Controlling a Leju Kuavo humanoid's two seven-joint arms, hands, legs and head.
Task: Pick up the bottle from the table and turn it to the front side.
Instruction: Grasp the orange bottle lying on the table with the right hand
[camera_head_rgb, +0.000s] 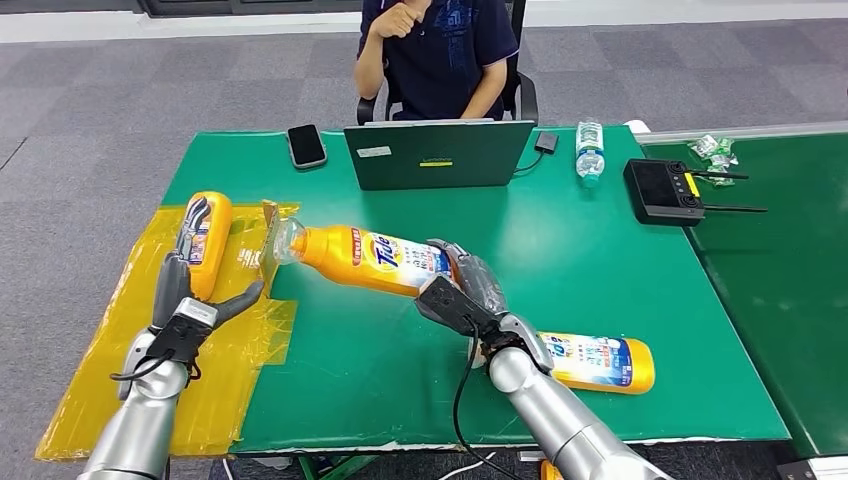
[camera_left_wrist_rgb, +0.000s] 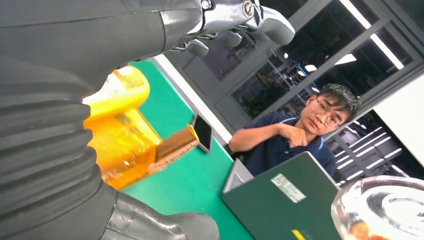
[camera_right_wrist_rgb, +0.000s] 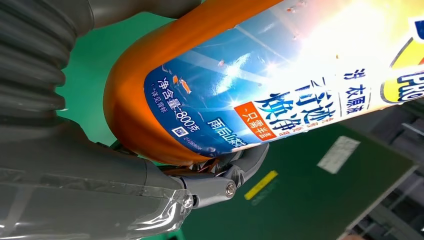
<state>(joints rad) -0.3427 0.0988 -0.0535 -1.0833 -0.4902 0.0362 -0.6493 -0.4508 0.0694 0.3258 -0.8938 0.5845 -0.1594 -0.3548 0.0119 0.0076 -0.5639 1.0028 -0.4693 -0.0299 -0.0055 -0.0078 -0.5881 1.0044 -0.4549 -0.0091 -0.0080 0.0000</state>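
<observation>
The right hand, nearest the camera at the lower centre of the head view, grips the base end of the held bottle; its fingers are wrapped around the orange body, as the right wrist view shows. The held bottle is lifted off the green tabletop, lying nearly horizontal with its clear cap pointing toward 9 o'clock and its blue-and-white label facing up. At 4 o'clock from the right hand, a second orange bottle lies flat on the tabletop, just beside the right forearm. At 9 o'clock from the held bottle, the left hand is over the yellow sheet, fingers spread apart and holding nothing, well above a third orange bottle lying on that sheet. At 12 o'clock, a dark green laptop stands open, with a black phone at its 9 o'clock and a clear water bottle at its 3 o'clock. A black handheld device with antennas lies at 2 o'clock. A seated person is behind the laptop.
</observation>
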